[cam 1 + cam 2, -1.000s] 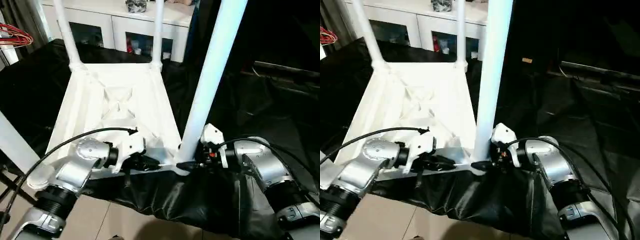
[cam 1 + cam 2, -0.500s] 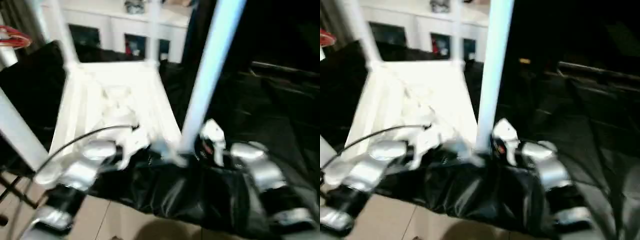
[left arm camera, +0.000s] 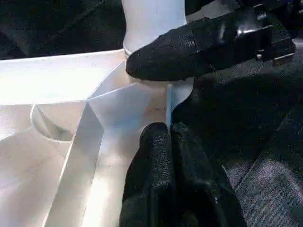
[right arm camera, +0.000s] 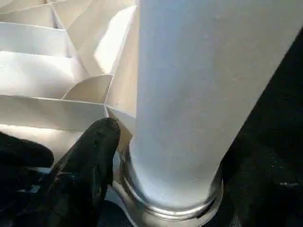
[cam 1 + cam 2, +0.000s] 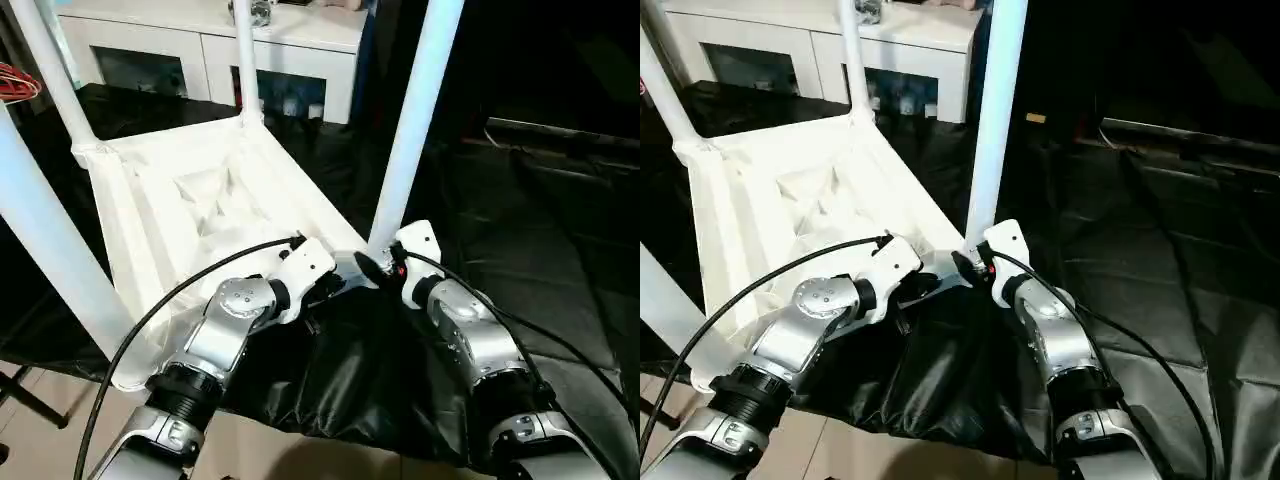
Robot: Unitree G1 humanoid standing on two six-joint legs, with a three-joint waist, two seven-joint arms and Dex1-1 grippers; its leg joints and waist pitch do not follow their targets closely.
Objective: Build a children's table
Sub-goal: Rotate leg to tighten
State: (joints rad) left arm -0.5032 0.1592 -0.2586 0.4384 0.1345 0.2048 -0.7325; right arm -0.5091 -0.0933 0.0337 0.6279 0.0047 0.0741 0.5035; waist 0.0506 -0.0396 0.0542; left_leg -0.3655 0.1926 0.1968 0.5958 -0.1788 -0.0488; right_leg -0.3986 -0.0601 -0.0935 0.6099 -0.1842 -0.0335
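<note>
Dim room, glare on white tabletop (image 5: 200, 190), sharp pics, dark bg

The four upright legs (image 5: 412, 130) stand at the corners of the upturned tabletop (image 5: 200, 215) and block its corners. Between them, the space above the ribbed underside is open. The black-covered worktop (image 5: 560, 290) on the right is bare.

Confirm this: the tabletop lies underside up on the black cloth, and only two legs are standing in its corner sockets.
Not quite. The tabletop does lie ribbed side up on the black cloth, but four legs stand in its sockets, not two. The left eye view shows two far legs, one at the near left and one near the end effectors.
</note>
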